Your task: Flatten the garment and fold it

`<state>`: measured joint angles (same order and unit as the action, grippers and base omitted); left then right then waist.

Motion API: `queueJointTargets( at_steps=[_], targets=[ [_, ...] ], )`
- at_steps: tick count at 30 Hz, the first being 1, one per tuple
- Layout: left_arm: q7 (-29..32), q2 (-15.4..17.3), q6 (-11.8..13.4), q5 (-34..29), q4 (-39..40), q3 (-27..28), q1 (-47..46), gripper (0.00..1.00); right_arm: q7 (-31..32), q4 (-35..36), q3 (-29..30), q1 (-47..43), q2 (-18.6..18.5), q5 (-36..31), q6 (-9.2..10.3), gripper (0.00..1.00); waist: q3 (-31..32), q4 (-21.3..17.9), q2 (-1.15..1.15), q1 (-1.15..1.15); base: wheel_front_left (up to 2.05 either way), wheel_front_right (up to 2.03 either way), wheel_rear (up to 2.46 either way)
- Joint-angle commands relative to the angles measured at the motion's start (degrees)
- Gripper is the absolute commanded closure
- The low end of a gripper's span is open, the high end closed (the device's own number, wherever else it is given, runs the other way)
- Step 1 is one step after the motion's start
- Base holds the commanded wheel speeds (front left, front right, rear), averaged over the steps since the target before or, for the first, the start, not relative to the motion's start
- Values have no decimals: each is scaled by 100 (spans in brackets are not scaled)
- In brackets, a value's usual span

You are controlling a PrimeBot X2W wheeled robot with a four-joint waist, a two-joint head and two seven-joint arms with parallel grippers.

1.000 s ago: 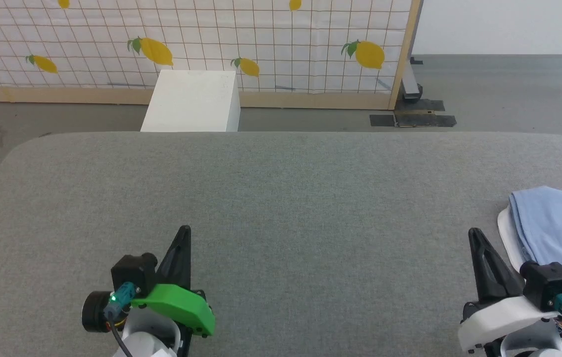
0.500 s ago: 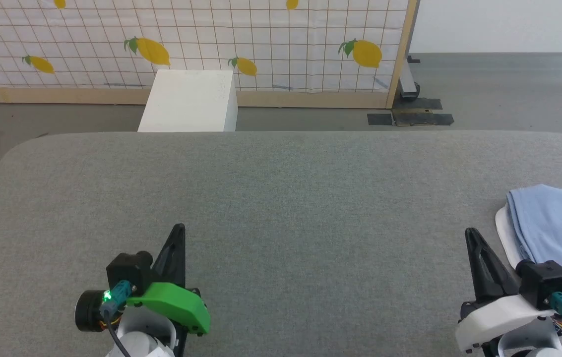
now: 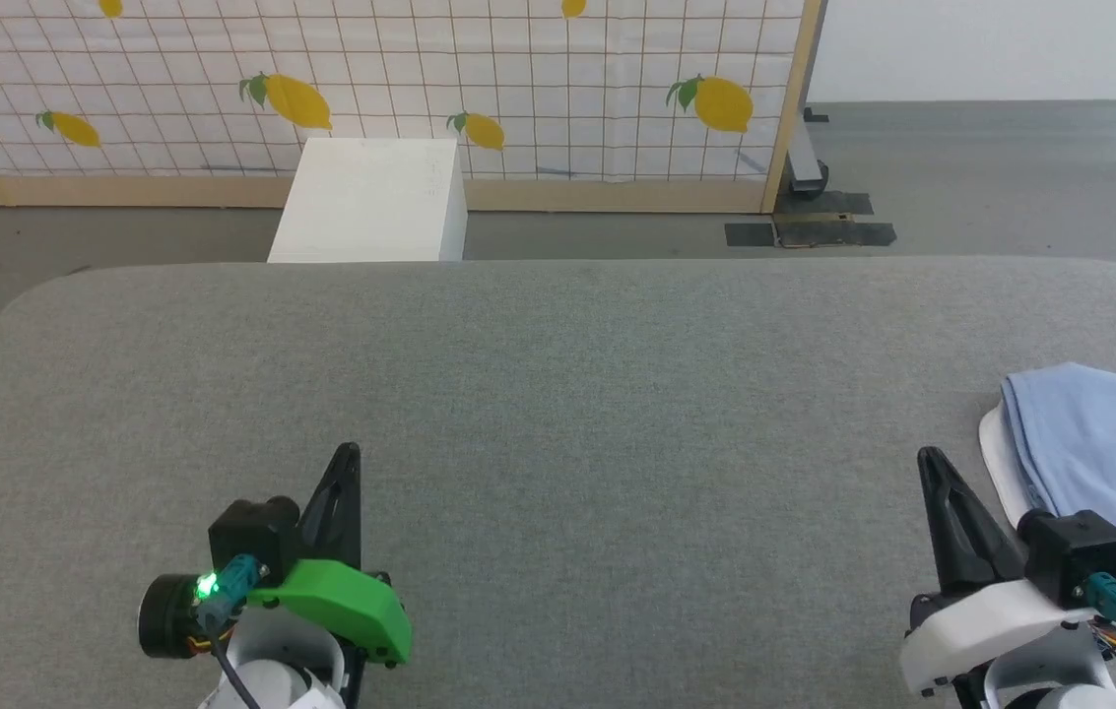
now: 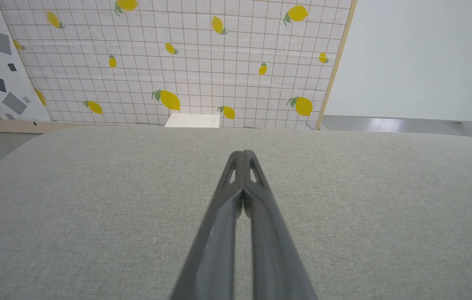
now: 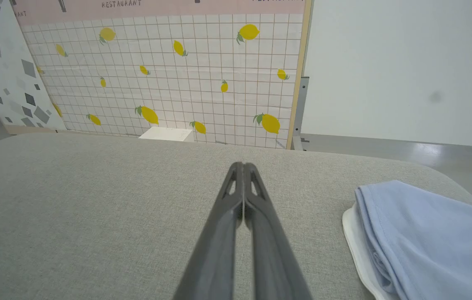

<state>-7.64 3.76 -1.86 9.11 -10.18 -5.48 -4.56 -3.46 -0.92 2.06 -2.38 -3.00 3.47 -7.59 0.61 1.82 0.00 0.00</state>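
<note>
The garment (image 3: 1099, 443) is lying folded at the right edge of the head view, running out of frame, so its long axis cannot be told. The right gripper (image 3: 932, 463) is sitting just beside its left border, fingers pressed together, holding nothing. The left gripper (image 3: 349, 455), likewise closed and empty, is resting well apart at lower left. Judgement: the right arm is nearer. The right wrist view is adding a stitched blue hem over white fabric at its lower right.

A grey fabric-covered table (image 3: 558, 394) carries a folded light blue garment (image 3: 1099, 443) at its right edge.
</note>
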Motion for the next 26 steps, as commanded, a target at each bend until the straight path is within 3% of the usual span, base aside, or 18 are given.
queueJointTargets(
  at_steps=[1,26],
  targets=[
    [25,-23,45,-55,61,43,105,100,33,32,-19,74,6,-58,5,100,-1,-4,0,0,0,0,0],
    [309,-48,99,-384,428,237,240,100,153,55,-91,137,9,-169,7,100,-24,-72,0,0,0,0,0]
  ],
)
